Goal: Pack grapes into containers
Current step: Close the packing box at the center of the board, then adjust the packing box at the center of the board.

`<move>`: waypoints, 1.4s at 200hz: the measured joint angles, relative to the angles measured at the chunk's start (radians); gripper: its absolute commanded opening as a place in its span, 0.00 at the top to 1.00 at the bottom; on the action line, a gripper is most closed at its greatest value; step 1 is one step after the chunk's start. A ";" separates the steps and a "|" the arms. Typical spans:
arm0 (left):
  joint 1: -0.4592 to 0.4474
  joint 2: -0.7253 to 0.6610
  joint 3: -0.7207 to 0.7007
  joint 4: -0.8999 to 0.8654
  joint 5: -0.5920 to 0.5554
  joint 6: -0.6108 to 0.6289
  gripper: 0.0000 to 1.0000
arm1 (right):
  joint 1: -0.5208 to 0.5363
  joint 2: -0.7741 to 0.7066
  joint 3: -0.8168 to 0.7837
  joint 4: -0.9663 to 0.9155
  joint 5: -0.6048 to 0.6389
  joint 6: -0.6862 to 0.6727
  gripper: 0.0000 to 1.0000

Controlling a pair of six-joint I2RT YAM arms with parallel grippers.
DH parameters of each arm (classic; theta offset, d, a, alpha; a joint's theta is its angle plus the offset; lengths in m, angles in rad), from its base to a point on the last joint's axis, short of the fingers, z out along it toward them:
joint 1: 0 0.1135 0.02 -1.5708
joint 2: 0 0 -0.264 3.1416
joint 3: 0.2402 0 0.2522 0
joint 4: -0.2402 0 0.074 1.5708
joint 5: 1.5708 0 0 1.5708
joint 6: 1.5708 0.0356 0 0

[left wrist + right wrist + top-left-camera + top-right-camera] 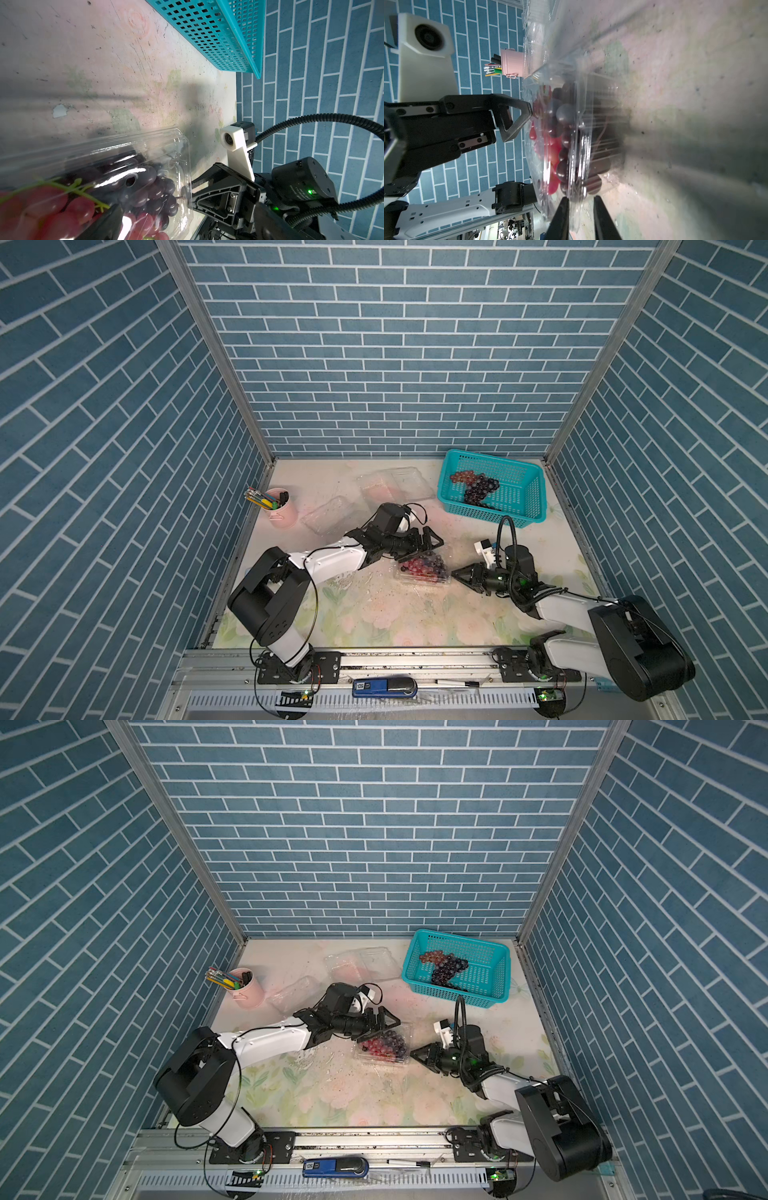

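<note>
A clear container (432, 581) (388, 1058) in the middle of the table holds red and dark grapes (419, 565) (145, 193) (560, 145). Its transparent lid lies over them. My left gripper (436, 546) (392, 1023) (187, 228) hovers open above the back of that lid, one fingertip (527, 112) at the plastic. My right gripper (454, 573) (412, 1052) (581, 207) is slightly open at the container's rim on the right. More grapes (478, 486) lie in the teal basket (528, 506). Two other clear containers (395, 485) (326, 514) sit behind.
The pink pen cup (284, 510) (512, 62) stands at the far left by the wall. The basket (207, 31) fills the back right corner. Brick walls close in the table on three sides; a rail runs along the front edge.
</note>
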 measured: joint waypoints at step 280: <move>0.089 -0.070 -0.064 -0.031 -0.011 0.016 0.00 | 0.050 0.265 -0.016 0.497 0.313 0.219 0.64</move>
